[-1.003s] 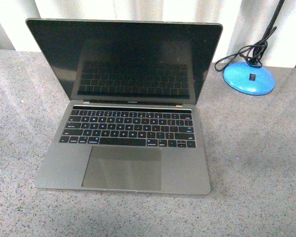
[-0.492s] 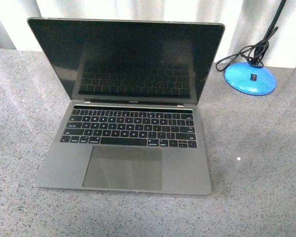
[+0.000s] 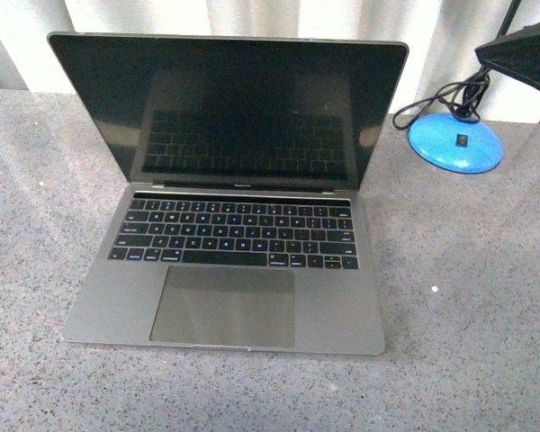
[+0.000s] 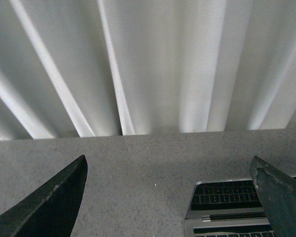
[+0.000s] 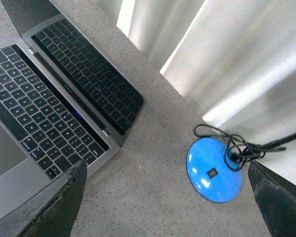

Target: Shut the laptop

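The laptop (image 3: 225, 234) lies open in the middle of the grey speckled table, its black screen upright and tilted slightly back, keys and trackpad facing me. It also shows in the left wrist view (image 4: 227, 210) as one corner of screen and keyboard, and in the right wrist view (image 5: 49, 113) as the keyboard and the screen's right side. My left gripper (image 4: 170, 197) is open and empty above the table beside the laptop's left corner. My right gripper (image 5: 167, 197) is open and empty, high over the table between the laptop and a lamp base.
A blue round lamp base (image 3: 456, 142) with a coiled black cable stands at the back right, also seen in the right wrist view (image 5: 214, 170). A dark part of my right arm (image 3: 526, 54) hangs above it. White curtain (image 3: 252, 18) runs behind the table.
A dark part of my right arm has come into the front view at the top right, above the lamp base. The laptop stays open and in place.
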Controlling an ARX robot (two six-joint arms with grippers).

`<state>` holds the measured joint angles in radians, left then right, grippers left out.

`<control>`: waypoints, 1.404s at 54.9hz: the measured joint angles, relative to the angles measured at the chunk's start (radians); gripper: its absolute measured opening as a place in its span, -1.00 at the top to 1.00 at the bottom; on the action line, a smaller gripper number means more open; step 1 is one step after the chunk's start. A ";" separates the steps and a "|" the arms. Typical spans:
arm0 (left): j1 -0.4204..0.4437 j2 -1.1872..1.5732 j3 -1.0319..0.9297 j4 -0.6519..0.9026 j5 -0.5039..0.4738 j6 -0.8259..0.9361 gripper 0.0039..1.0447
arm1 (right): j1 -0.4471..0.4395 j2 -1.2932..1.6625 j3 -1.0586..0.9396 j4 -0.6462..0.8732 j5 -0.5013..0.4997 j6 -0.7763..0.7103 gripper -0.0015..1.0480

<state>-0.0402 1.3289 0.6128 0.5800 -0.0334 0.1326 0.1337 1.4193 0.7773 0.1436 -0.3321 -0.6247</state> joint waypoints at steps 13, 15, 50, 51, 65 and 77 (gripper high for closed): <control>0.010 0.199 0.201 -0.065 0.166 0.185 -0.87 | 0.034 0.172 0.194 0.002 0.016 -0.039 -0.81; 0.010 0.229 0.230 -0.080 0.172 0.210 -0.87 | 0.040 0.188 0.214 0.001 0.018 -0.039 -0.81; -0.032 0.438 0.475 -0.271 0.307 0.455 0.94 | 0.134 0.373 0.390 -0.021 0.024 -0.092 0.98; -0.033 0.439 0.477 -0.288 0.318 0.472 0.94 | 0.135 0.377 0.391 -0.021 0.023 -0.092 0.98; -0.047 0.457 0.536 -0.413 0.372 0.554 0.94 | 0.159 0.415 0.414 -0.037 -0.003 -0.094 0.98; -0.054 0.478 0.582 -0.520 0.409 0.608 0.94 | 0.164 0.439 0.452 -0.050 -0.013 -0.093 0.98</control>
<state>-0.0940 1.8069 1.1946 0.0605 0.3752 0.7403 0.2974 1.8584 1.2289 0.0933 -0.3447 -0.7181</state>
